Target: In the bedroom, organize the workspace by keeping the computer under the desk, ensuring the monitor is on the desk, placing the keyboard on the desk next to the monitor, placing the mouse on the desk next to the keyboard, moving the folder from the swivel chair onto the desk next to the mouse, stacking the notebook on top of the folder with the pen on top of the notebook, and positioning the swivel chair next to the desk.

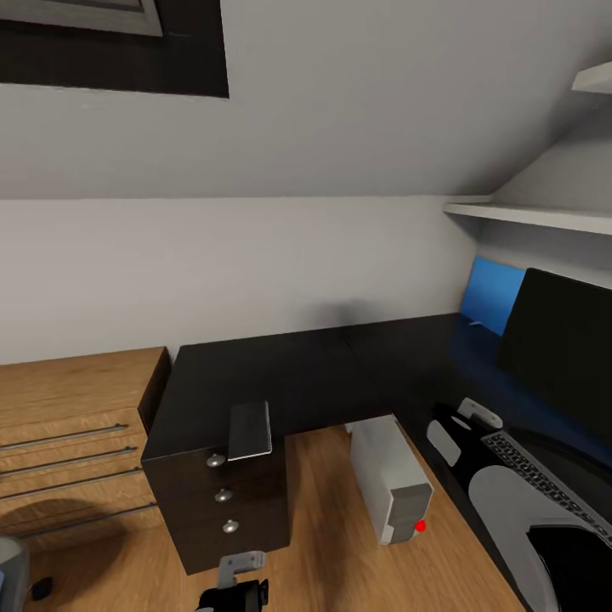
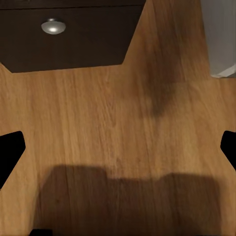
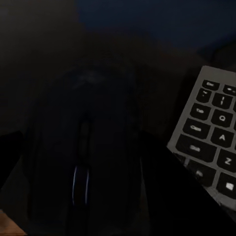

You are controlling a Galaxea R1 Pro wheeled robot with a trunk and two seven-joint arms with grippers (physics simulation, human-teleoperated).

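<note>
Black is the top of the desk, and it bends round the corner of the room. Our right gripper hangs over the desk edge with its white fingers apart. In the right wrist view the dark mouse lies just under this gripper, between the finger tips, but we cannot tell if they touch it. The keyboard lies just beside the mouse and beside our right gripper, on the desk. Past the keyboard stands the black monitor, and the blue folder leans on the wall beyond that, far from our right gripper.

The grey computer stands on the wood floor, low down between our two grippers, beside the desk. Our left gripper points down at the bare floor with its dark tips wide apart, holding nothing. Just ahead of it is the black drawer unit with round silver knobs. The dark grey notebook lies on the desk above the drawers. A wood drawer chest stands farther off on the left.
</note>
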